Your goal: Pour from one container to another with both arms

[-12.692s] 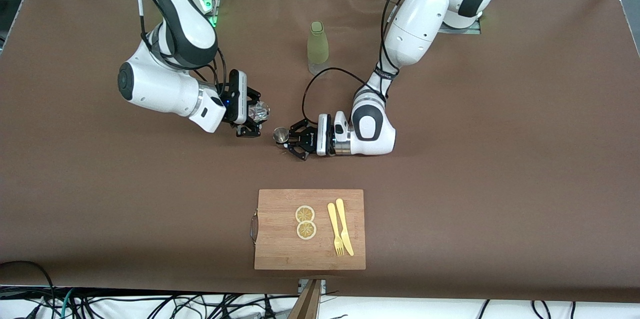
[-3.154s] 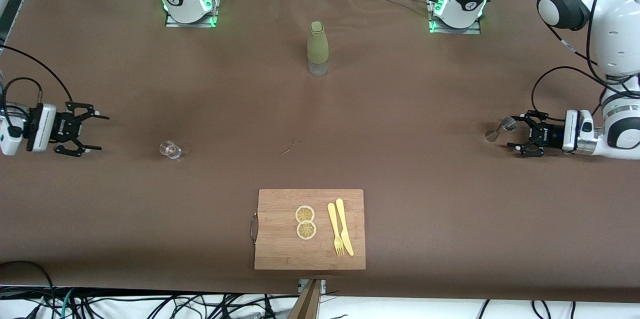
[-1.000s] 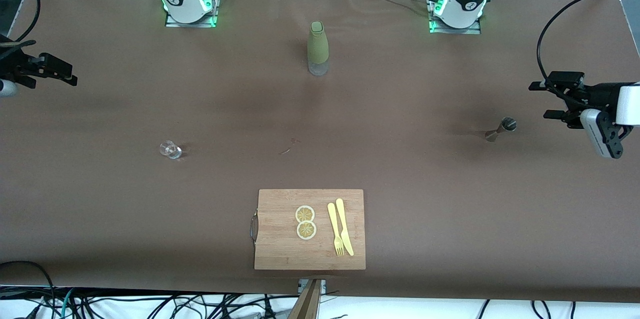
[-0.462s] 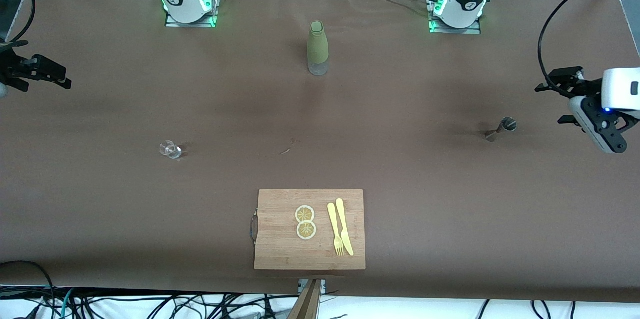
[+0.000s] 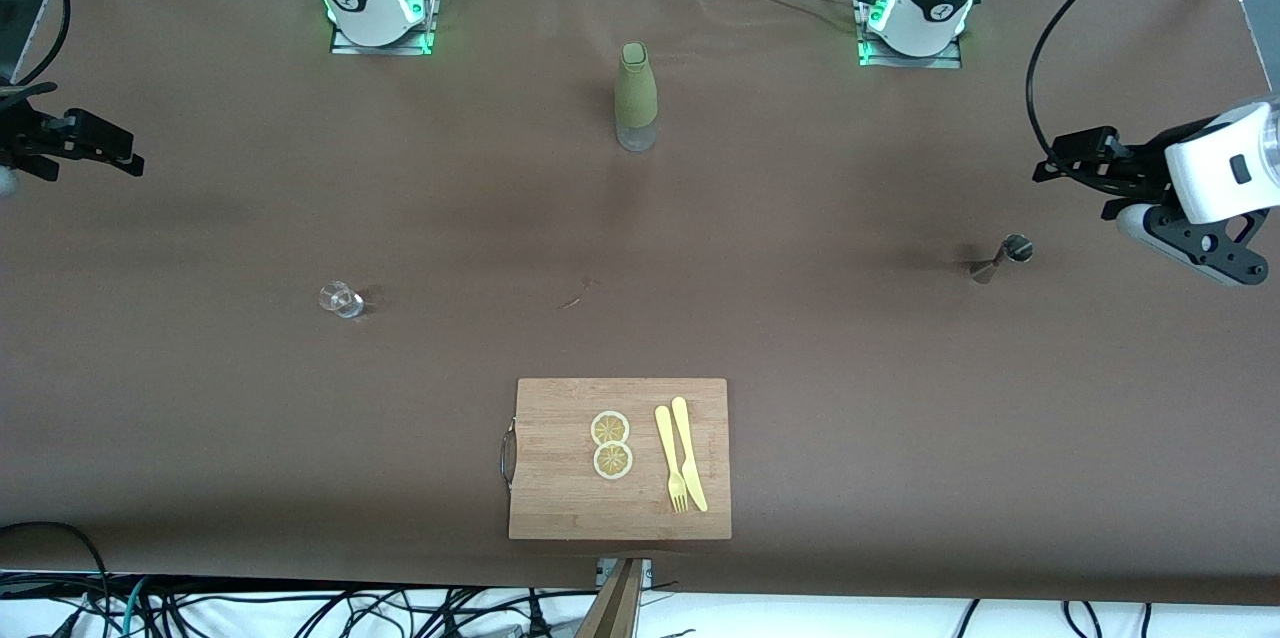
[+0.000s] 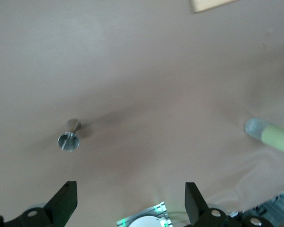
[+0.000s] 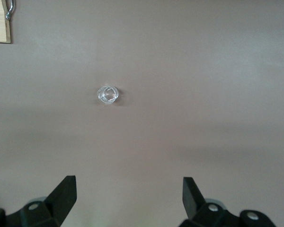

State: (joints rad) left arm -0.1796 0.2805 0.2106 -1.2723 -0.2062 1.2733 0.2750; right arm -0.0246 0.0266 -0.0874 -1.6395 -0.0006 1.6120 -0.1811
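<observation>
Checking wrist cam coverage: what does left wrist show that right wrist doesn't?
Left wrist only: the metal jigger standing on the brown table, the olive-green bottle, and a base with a green light at the frame edge.
Right wrist only: the clear glass cup, standing alone, and the metal handle of the cutting board.
Both: bare brown tabletop, a corner of the wooden board, and each arm's own gripper, left gripper and right gripper, open and holding nothing, up in the air.

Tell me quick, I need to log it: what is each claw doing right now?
Left claw: open, empty, raised at the left arm's end of the table near the jigger.
Right claw: open, empty, the glass cup standing apart.
</observation>
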